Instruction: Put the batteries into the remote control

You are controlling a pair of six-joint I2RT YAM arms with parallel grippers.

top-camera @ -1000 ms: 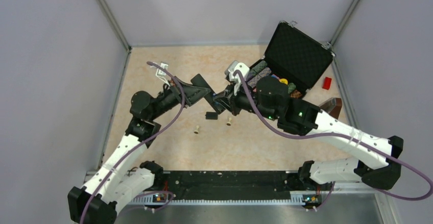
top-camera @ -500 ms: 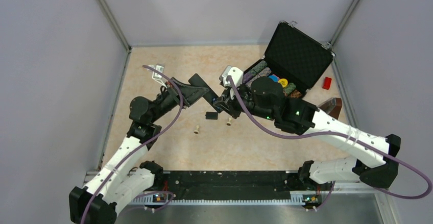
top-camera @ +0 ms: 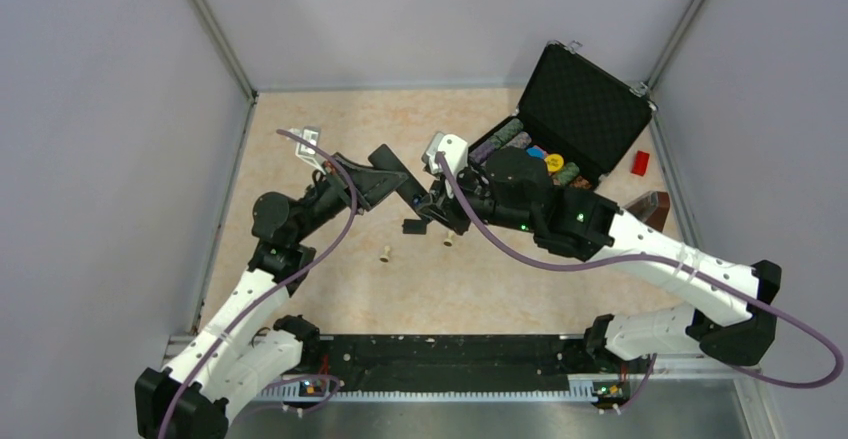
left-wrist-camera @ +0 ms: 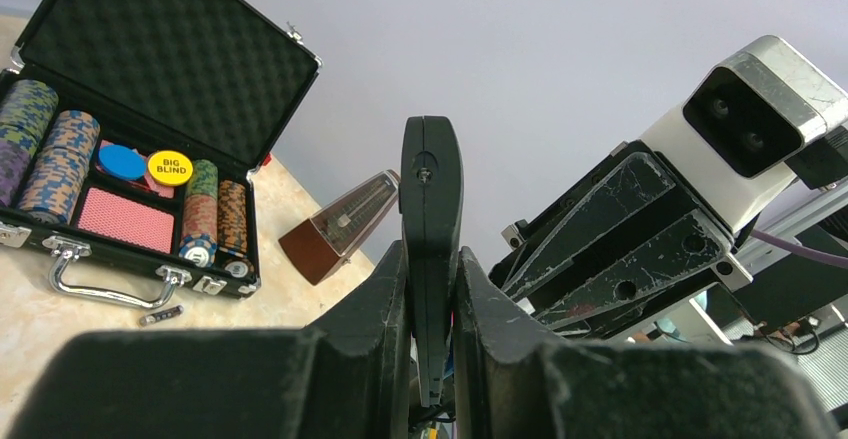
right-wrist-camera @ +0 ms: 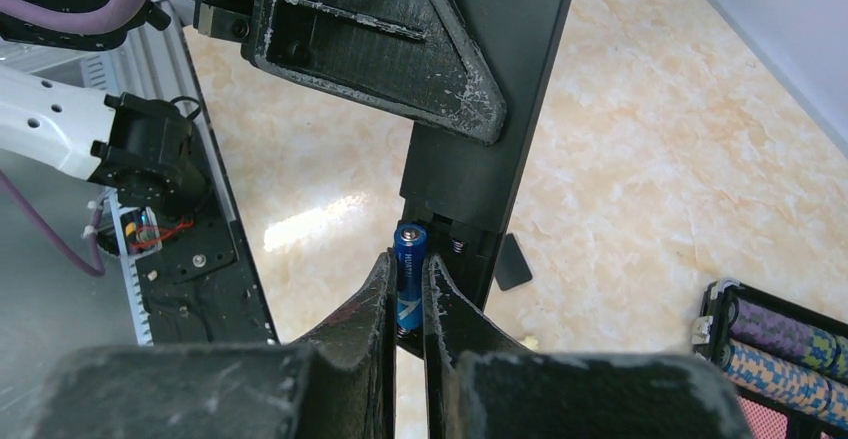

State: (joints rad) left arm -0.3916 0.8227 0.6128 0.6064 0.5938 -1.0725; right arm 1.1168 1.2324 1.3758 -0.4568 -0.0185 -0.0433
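Currently clamping remote control (left-wrist-camera: 431, 179) in left pincer (left-wrist-camera: 432, 264), off the table (top-camera: 500, 289), open bay (right-wrist-camera: 455, 234) turned toward right arm for access. Pinching battery (right-wrist-camera: 409, 239) in right pincer (right-wrist-camera: 408, 274), end-on at bay mouth. Back cover (top-camera: 413, 226) parked on table below.

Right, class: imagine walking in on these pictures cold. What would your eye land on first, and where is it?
The tiny blue cylindrical battery stands out, pinched in the right gripper above the beige table's middle, its tip close to the open end of the slim black remote control. The left gripper clamps that remote from the opposite side. Next, the open black chip case with colourful chips, at the table's far right.
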